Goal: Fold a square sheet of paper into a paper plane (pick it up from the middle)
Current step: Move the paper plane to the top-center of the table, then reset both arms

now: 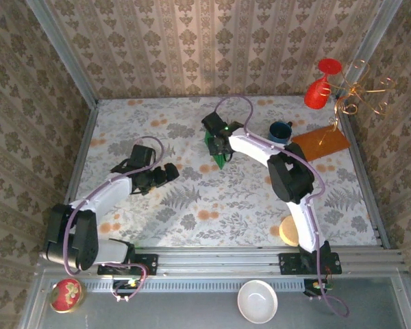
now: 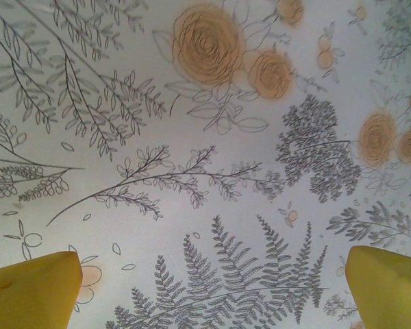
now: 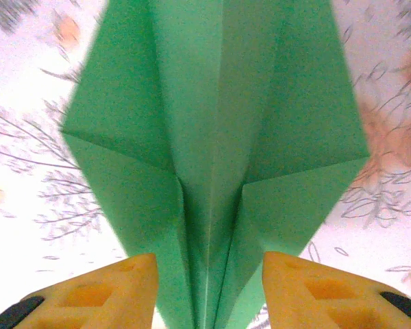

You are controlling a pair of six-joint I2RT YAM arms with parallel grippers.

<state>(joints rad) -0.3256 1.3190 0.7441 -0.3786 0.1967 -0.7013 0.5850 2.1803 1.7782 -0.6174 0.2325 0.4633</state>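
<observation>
- Top view: the plane [image 1: 218, 160] is toward the far edge of the table [image 1: 192, 199], about mid-width, right under the right gripper [image 1: 221, 145]. The mug [image 1: 281, 131] and board [image 1: 320, 143] are off toward the far right corner, well apart from it.
- Also top view: the left gripper [image 1: 171, 173] hangs over bare table, a bit nearer and left of the plane, not touching it.
- Left wrist: the fingers [image 2: 34, 288] are spread wide with nothing between them, just the flowery cloth below.
- Right wrist: the plane [image 3: 212, 137] fills the middle, with the centre ridge running straight up and a creased wing on each side. The fingers [image 3: 103, 291] are part open, one on each side of the ridge end, and the paper isn't gripped. I read that as no pinch on the ridge.
- My guess is the folding is basically done and this is the finish: firming up the ridge.
- To do that well, I'd make the pinch dead on the centre crease so the wings stay even.
- Squeeze only enough to hold it, since thin paper dents easily.
- Lift it straight up rather than dragging it, because the cloth could catch a wing tip.
- The left arm should stay out of it unless a wing needs pressing flat.
</observation>
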